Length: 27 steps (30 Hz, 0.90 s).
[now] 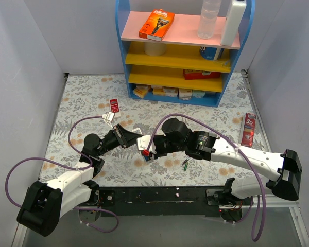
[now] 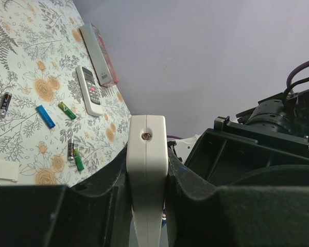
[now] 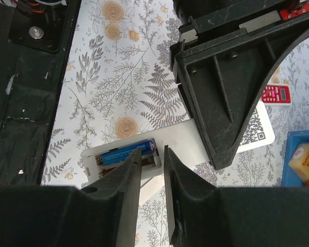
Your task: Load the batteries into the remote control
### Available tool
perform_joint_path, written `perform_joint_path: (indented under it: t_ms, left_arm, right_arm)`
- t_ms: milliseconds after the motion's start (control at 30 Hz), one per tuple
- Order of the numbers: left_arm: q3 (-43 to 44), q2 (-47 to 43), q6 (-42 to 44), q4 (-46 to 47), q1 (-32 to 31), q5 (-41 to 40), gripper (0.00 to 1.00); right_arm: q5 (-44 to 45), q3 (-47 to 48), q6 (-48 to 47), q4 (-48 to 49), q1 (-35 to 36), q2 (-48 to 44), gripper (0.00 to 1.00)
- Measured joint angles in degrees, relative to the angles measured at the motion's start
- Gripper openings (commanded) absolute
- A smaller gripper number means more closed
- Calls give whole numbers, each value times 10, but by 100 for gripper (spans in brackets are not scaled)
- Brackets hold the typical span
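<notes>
Smooth white plastic remote control between matt black plastic fingers of the left gripper, a glossy blue battery before the right gripper

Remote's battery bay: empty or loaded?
Loaded: a blue battery and a dark brown one lie in the remote control's open bay; the other slot is partly hidden behind the right gripper.

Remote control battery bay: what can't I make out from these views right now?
- Right wrist view: the slot beside the blue battery in the remote control is partly covered by the right gripper; the hidden part of its dark brown battery, unclear.
- Top view: the bay sits under the left gripper and right gripper, too small to read.
- Left wrist view: only the remote control's end face shows; bay out of frame.
</notes>
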Motion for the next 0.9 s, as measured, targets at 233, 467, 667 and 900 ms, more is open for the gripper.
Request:
perform_joint_path:
  t_ms: [233, 467, 667, 900]
  left_arm:
    - [0, 2, 3, -7, 0, 3, 0]
    - [0, 3, 4, -9, 0, 6, 0]
    - [0, 3, 5, -9, 0, 7, 0]
    - [6, 3, 6, -11, 0, 7, 0]
  right_arm:
    - [-10, 2, -1, -10, -3, 8, 30]
    - [-15, 3, -1, -11, -3, 10, 32]
    - [-17, 3, -1, -11, -4, 10, 34]
    - [-35, 3, -1, -11, -4, 10, 33]
